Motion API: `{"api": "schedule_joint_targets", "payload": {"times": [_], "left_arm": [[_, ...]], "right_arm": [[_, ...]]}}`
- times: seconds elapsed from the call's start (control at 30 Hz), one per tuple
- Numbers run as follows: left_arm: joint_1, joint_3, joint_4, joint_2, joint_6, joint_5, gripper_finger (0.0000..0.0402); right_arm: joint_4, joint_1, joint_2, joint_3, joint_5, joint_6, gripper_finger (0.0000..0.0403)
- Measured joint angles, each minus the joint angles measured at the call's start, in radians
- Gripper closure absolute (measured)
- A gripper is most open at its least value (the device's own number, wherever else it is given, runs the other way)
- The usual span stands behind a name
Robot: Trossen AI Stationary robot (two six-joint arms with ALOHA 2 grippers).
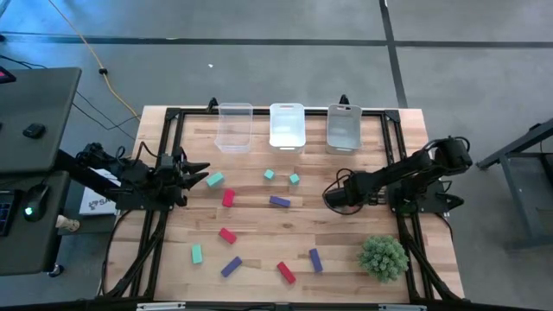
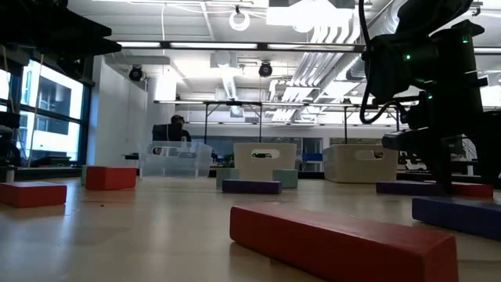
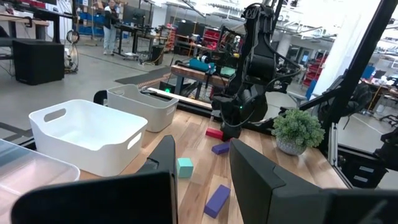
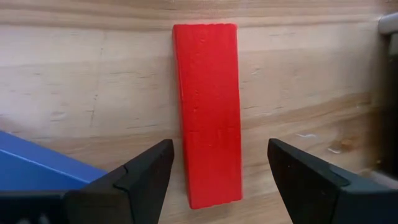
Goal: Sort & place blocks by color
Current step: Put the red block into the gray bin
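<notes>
Right wrist view: wide right pincer (image 4: 217, 180) straddles a red block (image 4: 208, 112), its near end in view.

**Coloured blocks lie scattered across wooden table**

Teal blocks (image 1: 214, 179), red bars (image 1: 228, 198) and purple bars (image 1: 279, 201) lie flat and apart from one another on the tabletop. One red bar (image 4: 208, 111) lies lengthwise, beside a blue-purple block (image 4: 37, 158).

Blocks (image 1: 226, 198) lie scattered; right hand (image 1: 332, 197) perhaps open.
</notes>
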Motion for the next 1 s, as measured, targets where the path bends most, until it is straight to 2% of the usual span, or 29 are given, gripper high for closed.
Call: {"api": "schedule_joint_targets", "payload": {"times": [0.13, 0.4, 0.57, 1.0], "left_arm": [[0.0, 0.0, 0.0, 0.0, 0.0, 0.0, 0.033], [0.0, 0.0, 0.0, 0.0, 0.0, 0.0, 0.033], [0.0, 0.0, 0.0, 0.0, 0.0, 0.0, 0.033], [0.0, 0.0, 0.0, 0.0, 0.0, 0.0, 0.033]], "right_arm": [[0.015, 0.0, 0.0, -0.008, -0.002, 0.011, 0.016], [0.056, -0.001, -0.001, -0.026, -0.021, 0.025, 0.0239], [0.057, -0.001, -0.001, -0.026, -0.025, 0.021, 0.0273], [0.012, 0.0, -0.014, 0.037, -0.036, -0.015, 0.0291]]}}
